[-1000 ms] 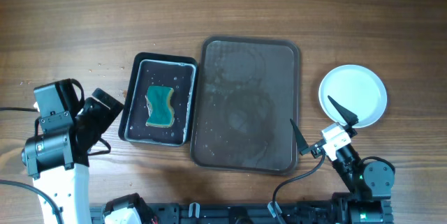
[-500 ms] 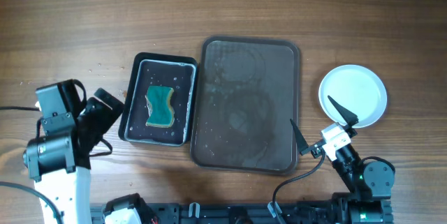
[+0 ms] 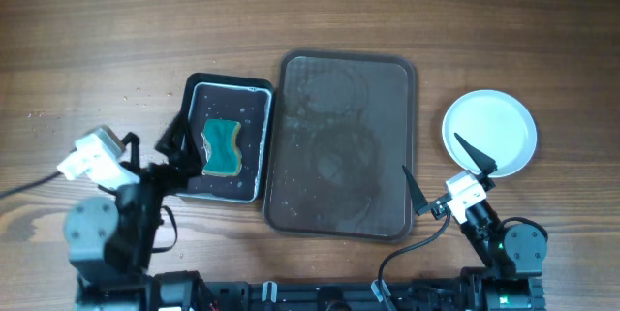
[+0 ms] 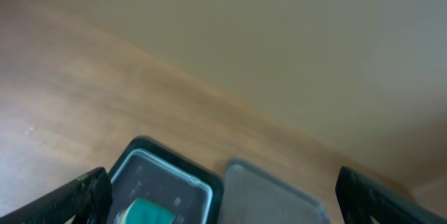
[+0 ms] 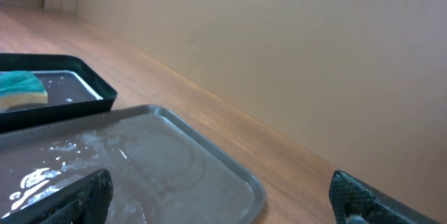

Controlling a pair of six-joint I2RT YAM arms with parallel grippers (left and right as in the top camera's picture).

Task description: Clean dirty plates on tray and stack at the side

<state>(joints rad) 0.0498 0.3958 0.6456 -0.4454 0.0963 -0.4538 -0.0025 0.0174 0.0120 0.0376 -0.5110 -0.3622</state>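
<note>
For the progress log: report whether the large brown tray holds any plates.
Empty. The tray shows only wet streaks; a white plate lies on the table beside it.

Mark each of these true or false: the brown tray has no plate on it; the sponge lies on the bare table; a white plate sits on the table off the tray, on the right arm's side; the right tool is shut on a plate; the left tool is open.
1. The brown tray has no plate on it. True.
2. The sponge lies on the bare table. False: it lies in the small black tray.
3. A white plate sits on the table off the tray, on the right arm's side. True.
4. The right tool is shut on a plate. False: it is open and holds nothing.
5. The left tool is open. True.
</note>
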